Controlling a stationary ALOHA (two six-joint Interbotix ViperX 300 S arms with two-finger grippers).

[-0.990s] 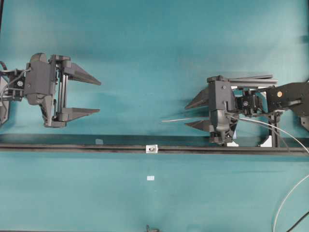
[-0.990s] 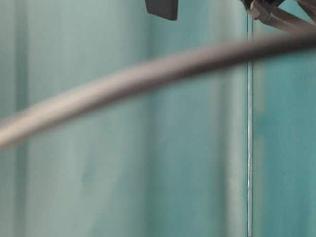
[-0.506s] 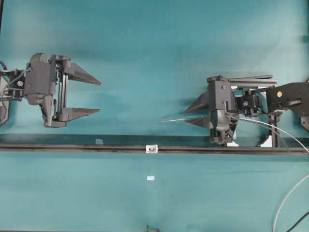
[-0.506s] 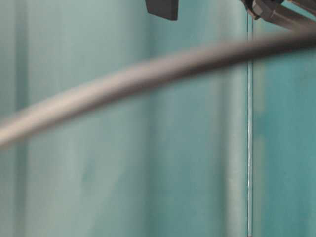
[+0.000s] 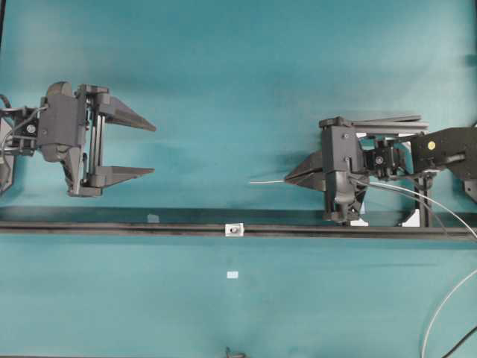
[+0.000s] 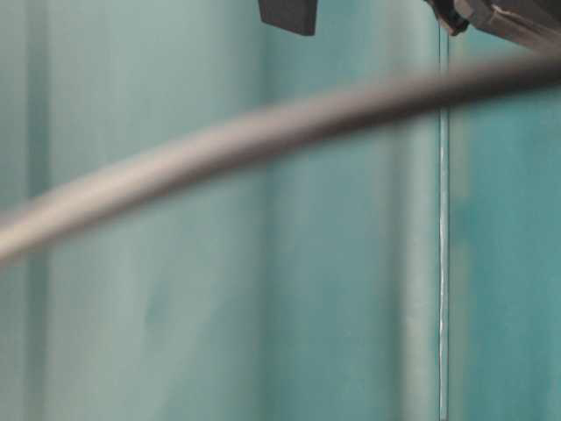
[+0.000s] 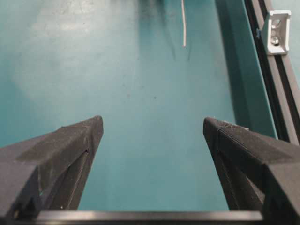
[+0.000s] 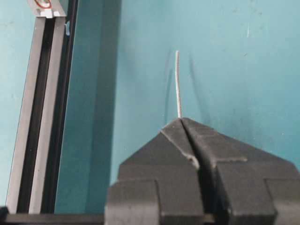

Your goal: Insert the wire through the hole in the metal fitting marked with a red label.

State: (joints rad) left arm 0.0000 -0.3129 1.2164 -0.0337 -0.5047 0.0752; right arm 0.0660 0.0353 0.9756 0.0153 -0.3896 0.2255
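From above, the right gripper (image 5: 287, 180) has its jaws pinched together on the wire (image 5: 266, 181), a short free end poking out leftward over the teal table (image 5: 238, 74). The left gripper (image 5: 153, 149) sits well apart on the other side, jaws spread wide and holding nothing. The metal fitting (image 5: 235, 230) rides on the black rail (image 5: 112, 227) between the two arms, lower in the view than the wire's tip, which is well apart from it.

Down at table level, little is readable: a blurred grey cable (image 6: 263, 132) crosses the frame and hides the work.

Through the left wrist camera, both open fingers (image 7: 70, 140) frame bare table, with the wire's tip (image 7: 183, 23) far ahead and the fitting (image 7: 277, 32) off on the rail.

Looking along the right wrist, the closed fingertips (image 8: 180, 126) clamp the wire (image 8: 177, 84), which juts straight out.

I'd say only the grasp is done; carrying the tip to the hole, lining it up and threading it all remain.
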